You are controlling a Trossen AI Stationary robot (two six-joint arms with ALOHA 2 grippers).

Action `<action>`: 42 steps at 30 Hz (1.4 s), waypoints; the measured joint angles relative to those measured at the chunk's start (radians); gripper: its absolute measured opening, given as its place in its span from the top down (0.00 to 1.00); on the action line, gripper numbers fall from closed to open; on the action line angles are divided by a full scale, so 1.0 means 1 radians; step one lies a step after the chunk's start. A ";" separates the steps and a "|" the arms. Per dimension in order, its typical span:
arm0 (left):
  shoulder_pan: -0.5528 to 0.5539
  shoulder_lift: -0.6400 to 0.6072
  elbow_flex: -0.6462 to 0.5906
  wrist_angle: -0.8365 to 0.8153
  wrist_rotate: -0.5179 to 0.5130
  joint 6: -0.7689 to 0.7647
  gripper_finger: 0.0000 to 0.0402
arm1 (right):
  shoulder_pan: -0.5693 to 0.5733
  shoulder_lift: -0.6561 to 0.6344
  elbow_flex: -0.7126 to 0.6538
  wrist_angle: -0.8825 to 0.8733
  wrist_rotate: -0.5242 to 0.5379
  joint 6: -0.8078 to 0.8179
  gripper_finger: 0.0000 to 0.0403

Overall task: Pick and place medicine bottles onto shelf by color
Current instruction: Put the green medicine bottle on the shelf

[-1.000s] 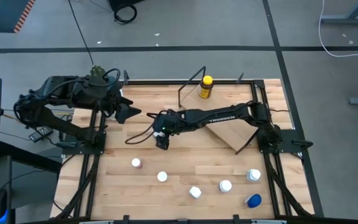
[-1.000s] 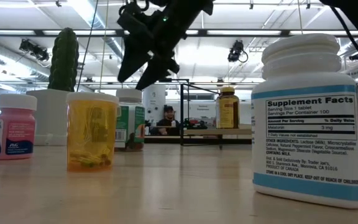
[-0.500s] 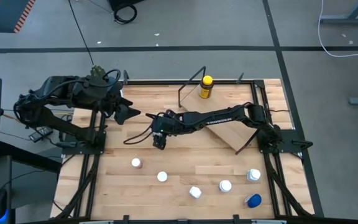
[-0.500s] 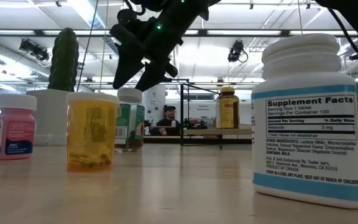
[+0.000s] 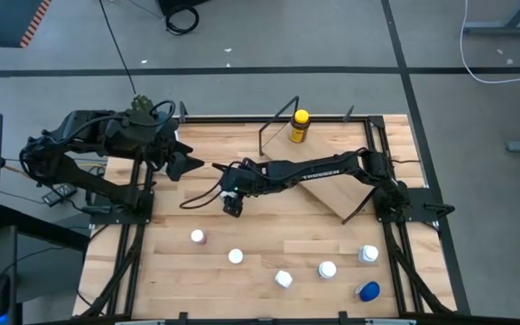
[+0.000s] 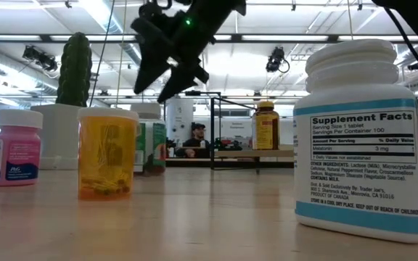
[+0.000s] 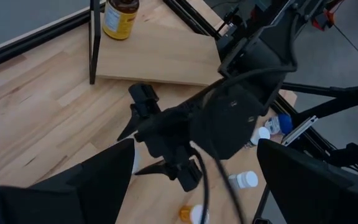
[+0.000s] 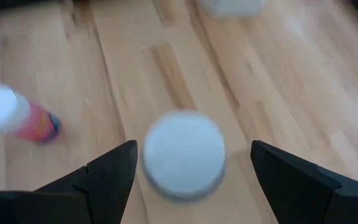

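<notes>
Green cactus (image 6: pixel 76 69) in white pot (image 6: pixel 55 136), upright on plank tabletop (image 5: pixel 165 266); in the low view off to one side of the right gripper (image 6: pixel 167 72) and lower. Person (image 6: pixel 194 138) far behind, showing just below that gripper. Ceiling strip lights (image 6: pixel 96 14) above it. Grey floor (image 5: pixel 332 36) beyond the table, with looped black cable (image 5: pixel 181 18) and hazard striping (image 5: pixel 34 20), both well apart from it.

White-capped bottle (image 8: pixel 184 154) centred between the open right tool's (image 8: pixel 191 171) fingers (image 8: pixel 107 180), pink bottle (image 8: pixel 23 118) aside.
</notes>
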 joint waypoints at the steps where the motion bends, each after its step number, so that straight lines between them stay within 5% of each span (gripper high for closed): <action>1: 0.000 0.000 0.000 0.000 0.000 0.000 0.14 | -0.002 -0.002 0.001 -0.003 0.002 0.000 0.20; 42: 0.000 0.000 0.000 0.017 0.086 -0.002 0.14 | 0.000 -0.003 -0.112 0.131 -0.095 0.060 0.20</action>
